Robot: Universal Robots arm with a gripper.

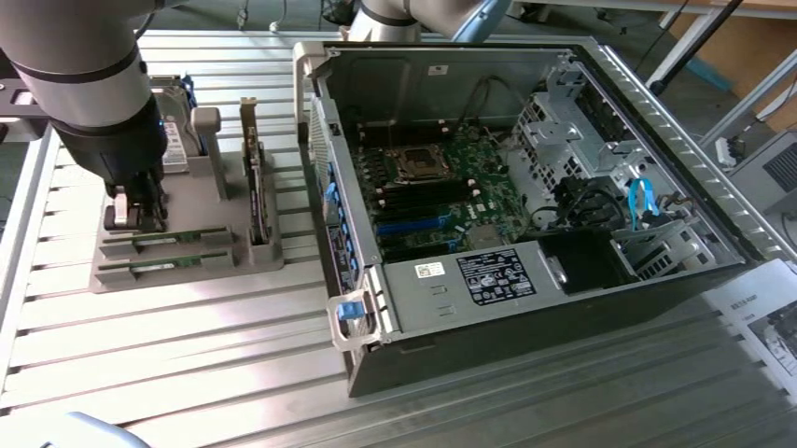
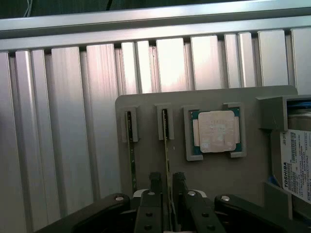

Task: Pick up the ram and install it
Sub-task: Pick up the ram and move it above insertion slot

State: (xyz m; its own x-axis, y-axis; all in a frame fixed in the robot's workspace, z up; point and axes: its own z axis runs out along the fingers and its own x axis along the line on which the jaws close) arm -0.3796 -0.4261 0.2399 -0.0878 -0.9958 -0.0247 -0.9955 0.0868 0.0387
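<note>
Two thin green ram sticks stand on edge in slots of a grey holder tray. My gripper is open and straddles the ram that lies nearer the CPU chip. One black finger stands on each side of it, with a small gap to the board. The second ram stick sits in the neighbouring slot, untouched. In the exterior view my gripper is down at the tray on the exterior view's left, over the ram.
A square silver CPU and a hard drive share the tray. A green expansion card stands upright beside the arm. The open computer case lies on the exterior view's right, with its motherboard exposed.
</note>
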